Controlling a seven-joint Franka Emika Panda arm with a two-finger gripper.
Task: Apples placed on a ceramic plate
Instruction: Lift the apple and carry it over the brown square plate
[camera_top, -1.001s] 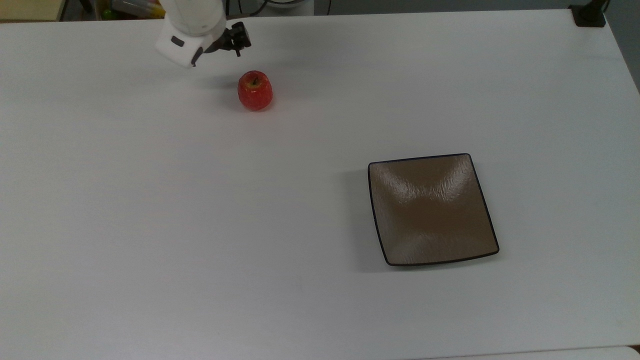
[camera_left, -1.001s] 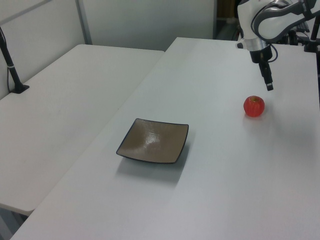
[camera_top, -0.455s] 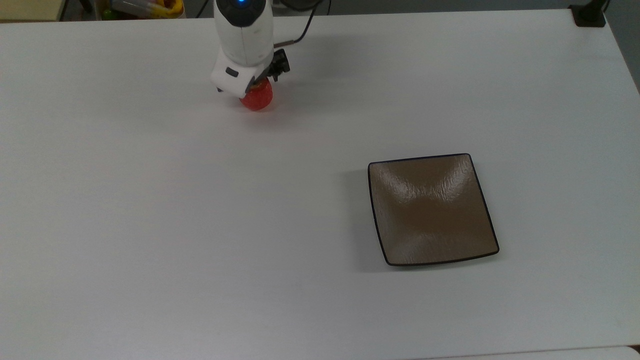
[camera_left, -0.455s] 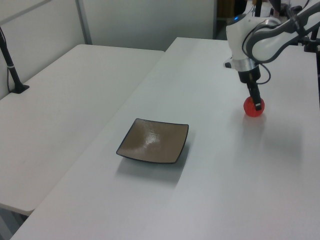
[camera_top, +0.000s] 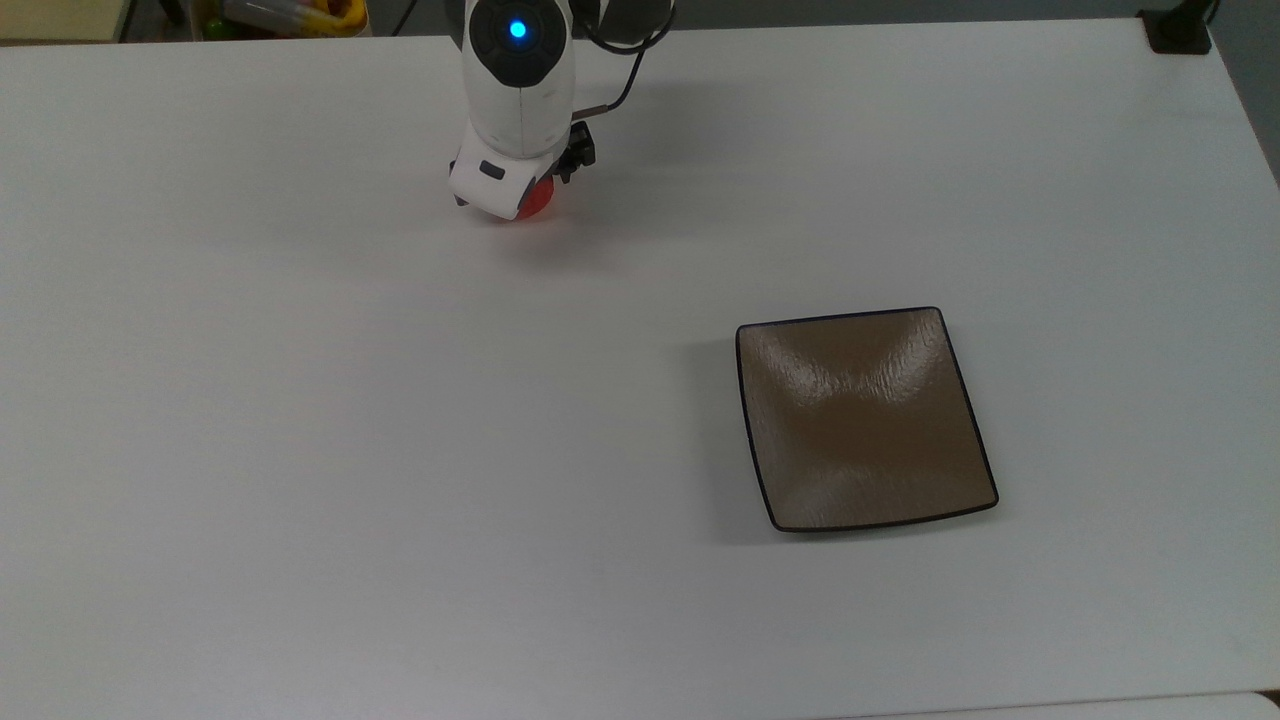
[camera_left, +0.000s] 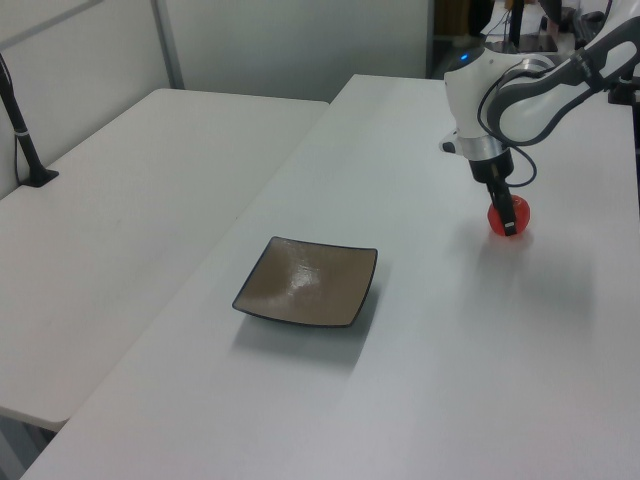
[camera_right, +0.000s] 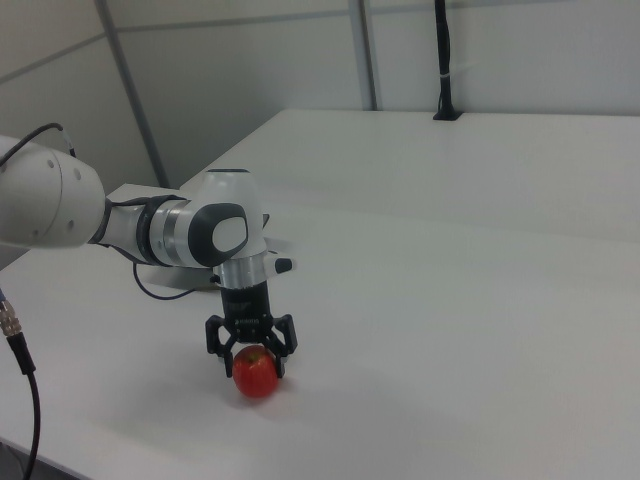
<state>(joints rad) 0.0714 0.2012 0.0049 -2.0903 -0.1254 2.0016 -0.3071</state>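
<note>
White counter (camera_top: 300, 450) is nearly bare. Spread fingers of the hand (camera_right: 251, 362) are set astride the small glossy red apple (camera_right: 257, 376), unclosed. Closure should be centred, then a lift toward the square brown plate (camera_top: 985, 470).

My glossy white, rounded robot arm (camera_right: 190, 232) has grey bands at its joints and a round dark cap with a glowing blue light (camera_top: 517, 30) on the wrist. I see a thin black cable (camera_top: 622, 85) looping beside it. The black two-finger gripper (camera_right: 251, 352) sits below a short dark collar.
</note>
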